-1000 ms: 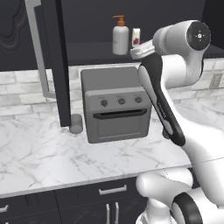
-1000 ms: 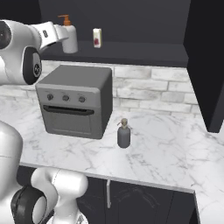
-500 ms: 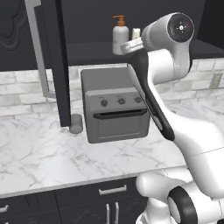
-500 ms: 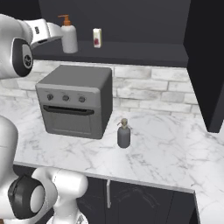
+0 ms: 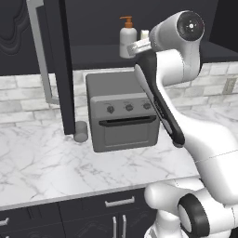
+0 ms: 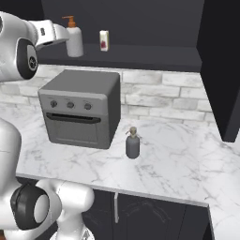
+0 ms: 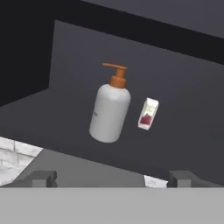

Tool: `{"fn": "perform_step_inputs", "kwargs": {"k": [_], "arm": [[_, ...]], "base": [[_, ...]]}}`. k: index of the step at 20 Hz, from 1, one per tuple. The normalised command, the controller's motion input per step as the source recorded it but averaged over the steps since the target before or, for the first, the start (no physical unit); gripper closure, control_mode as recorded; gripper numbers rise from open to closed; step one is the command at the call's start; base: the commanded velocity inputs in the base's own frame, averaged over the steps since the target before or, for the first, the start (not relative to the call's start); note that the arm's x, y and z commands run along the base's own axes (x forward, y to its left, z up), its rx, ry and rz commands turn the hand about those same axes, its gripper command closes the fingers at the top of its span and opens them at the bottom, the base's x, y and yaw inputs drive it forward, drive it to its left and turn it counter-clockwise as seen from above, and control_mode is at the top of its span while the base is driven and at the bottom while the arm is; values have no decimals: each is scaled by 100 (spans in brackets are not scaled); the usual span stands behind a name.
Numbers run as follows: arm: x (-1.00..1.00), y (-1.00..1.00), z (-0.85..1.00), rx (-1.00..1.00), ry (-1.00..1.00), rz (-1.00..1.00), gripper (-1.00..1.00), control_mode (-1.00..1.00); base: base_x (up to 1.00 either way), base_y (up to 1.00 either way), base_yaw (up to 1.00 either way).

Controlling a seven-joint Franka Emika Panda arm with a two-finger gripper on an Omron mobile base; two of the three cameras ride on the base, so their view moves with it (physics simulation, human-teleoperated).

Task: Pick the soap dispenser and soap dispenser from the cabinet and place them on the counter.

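Now, gripper (image 7: pixel 112 177): fingers spread wide, holding nothing, raised in front of the cabinet (image 6: pixel 140 51) shelf.
White soap dispenser (image 7: pixel 109 111): upright on the cabinet shelf, orange pump on top, straight ahead of the fingers and apart from them.
Small carton (image 7: pixel 148 113): just beside this bottle.
Dark grey soap dispenser (image 6: pixel 132 143): upright on the counter (image 6: pixel 178 154), near the toaster oven (image 6: pixel 84 110).
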Motion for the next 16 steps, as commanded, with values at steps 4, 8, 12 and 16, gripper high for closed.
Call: {"fn": "perform_step_inputs", "kwargs": {"k": [4,8,12,16], "arm": [[18,-1,-1,2,1,0,-100,-100],[24,0,-1,1,0,0,-100,-100],[22,0,0,0,0,0,-100,-100],[28,0,-2,0,0,-2,-100,-100]], "base": [[0,0,0],[0,0,0],[0,0,0],[0,0,0]]}}
